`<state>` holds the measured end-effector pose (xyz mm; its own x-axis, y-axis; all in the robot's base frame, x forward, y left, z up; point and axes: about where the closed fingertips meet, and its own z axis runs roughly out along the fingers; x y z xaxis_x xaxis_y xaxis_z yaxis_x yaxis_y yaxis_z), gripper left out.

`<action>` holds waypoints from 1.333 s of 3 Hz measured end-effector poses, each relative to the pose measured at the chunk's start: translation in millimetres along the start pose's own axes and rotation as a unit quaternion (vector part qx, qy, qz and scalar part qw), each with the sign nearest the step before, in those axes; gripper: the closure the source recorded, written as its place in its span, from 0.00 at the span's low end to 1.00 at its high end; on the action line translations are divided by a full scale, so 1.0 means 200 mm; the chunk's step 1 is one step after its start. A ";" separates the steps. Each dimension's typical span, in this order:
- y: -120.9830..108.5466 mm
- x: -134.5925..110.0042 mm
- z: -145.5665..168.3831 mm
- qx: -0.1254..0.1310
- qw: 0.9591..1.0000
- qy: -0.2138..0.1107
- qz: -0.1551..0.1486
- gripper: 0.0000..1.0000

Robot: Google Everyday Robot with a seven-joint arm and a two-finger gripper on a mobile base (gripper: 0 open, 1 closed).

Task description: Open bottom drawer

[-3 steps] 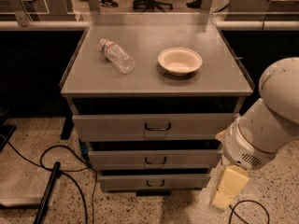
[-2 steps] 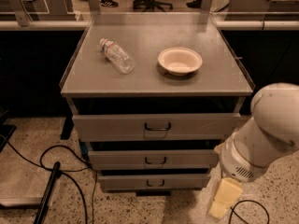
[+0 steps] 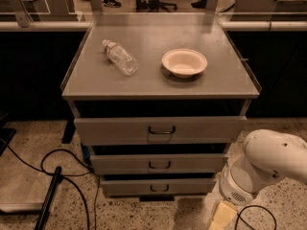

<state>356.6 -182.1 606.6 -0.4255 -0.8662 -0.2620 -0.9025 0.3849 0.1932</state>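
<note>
The bottom drawer (image 3: 158, 187) is the lowest and smallest grey front of the cabinet, with a small dark loop handle (image 3: 159, 188) at its centre. Its front sits nearly in line with the drawer above and none of its tray shows. My gripper (image 3: 222, 215) is a pale yellow piece at the bottom edge of the view, low over the floor, to the right of and below the drawer's right end. It touches nothing. My white arm (image 3: 266, 166) bulks above it at the lower right.
The middle drawer (image 3: 158, 164) and top drawer (image 3: 160, 130) sit above. On the cabinet top (image 3: 225, 78) lie a clear plastic bottle (image 3: 120, 57) and a white bowl (image 3: 184, 62). Black cables (image 3: 57, 166) run over the speckled floor at the left.
My arm and gripper have dropped lower and a little left, toward the floor beside the cabinet's right front corner. The drawers have not moved.
</note>
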 end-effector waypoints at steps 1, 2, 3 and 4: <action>0.00 0.00 0.00 0.000 1.000 0.000 0.000 0.00; -0.03 0.02 0.14 0.001 1.000 -0.010 0.009 0.00; -0.12 0.03 0.36 0.008 1.000 -0.025 0.011 0.00; -0.22 0.01 0.52 0.024 0.998 -0.050 0.013 0.00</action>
<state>389.4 -168.2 499.9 -0.4505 -0.8205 -0.3519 -0.8925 0.4233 0.1558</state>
